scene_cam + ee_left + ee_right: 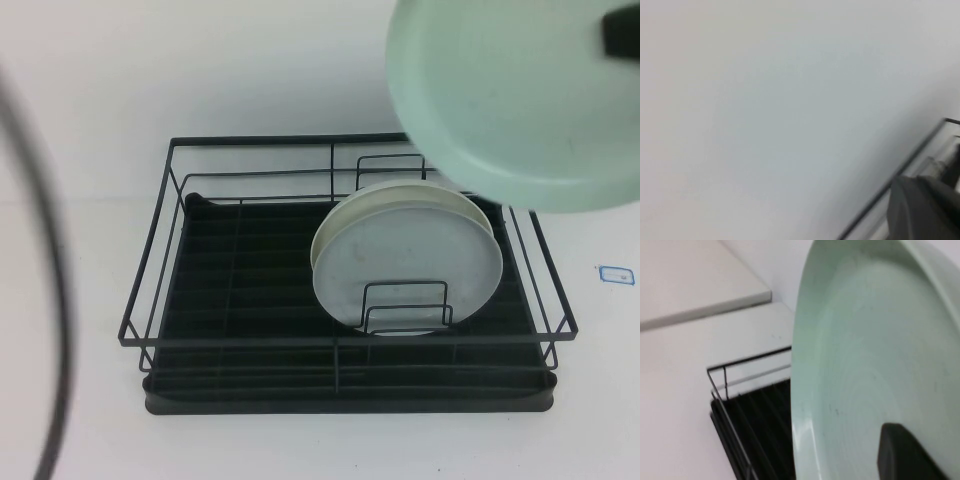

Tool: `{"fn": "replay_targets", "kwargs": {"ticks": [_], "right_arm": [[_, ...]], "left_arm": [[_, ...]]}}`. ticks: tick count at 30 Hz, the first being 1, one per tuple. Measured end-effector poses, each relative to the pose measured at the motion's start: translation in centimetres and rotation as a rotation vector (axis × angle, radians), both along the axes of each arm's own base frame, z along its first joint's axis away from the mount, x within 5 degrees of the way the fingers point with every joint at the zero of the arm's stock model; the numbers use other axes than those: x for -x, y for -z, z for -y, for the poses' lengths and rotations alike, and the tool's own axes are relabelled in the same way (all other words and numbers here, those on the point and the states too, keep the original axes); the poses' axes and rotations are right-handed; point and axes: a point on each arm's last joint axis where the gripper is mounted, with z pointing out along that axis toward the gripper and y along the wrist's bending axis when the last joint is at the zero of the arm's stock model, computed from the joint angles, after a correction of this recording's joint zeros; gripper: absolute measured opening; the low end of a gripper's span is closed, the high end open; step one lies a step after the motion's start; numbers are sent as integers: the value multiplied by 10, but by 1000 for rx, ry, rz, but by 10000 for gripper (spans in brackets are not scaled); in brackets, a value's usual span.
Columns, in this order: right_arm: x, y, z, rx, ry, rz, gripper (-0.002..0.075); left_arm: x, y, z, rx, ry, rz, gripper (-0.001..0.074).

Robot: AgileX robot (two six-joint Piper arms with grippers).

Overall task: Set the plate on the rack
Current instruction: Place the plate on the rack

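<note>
The pale mint-green plate [510, 95] is held up in the air, above the far right corner of the black wire rack [240, 262]. My right gripper [622, 35] is shut on the plate's rim at the top right of the high view. In the right wrist view the plate [865, 350] fills the right part of the picture, and one dark finger [902, 455] lies on its face with the rack [747, 425] to the left. My left gripper [922, 210] shows only as a dark part next to a rack wire [900, 167] over the white table; it is out of the high view.
A white round plate [405, 262] stands on edge in the rack's right half, behind small wire loop dividers [405, 305]. The rack's left half holds only its ribbed tray. A dark cable [55, 300] curves down the left. A small blue-edged label [616, 273] lies on the table at the right.
</note>
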Motion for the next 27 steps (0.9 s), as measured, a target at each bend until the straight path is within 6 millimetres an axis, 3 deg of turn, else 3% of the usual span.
{"fn": "replay_targets", "kwargs": {"ticks": [5, 11, 20, 27], "right_arm": [[-7, 3, -19, 77, -9, 56, 161], [-17, 11, -45, 202, -81, 57, 161], [-37, 40, -65, 377, -111, 46, 160], [-51, 71, -90, 528, -176, 40, 160]], "left_arm": [[51, 20, -10, 142, -119, 143, 1], [76, 57, -20, 271, -208, 278, 1], [68, 130, -21, 259, -237, 150, 1], [71, 169, -24, 247, -283, 126, 0]]}}
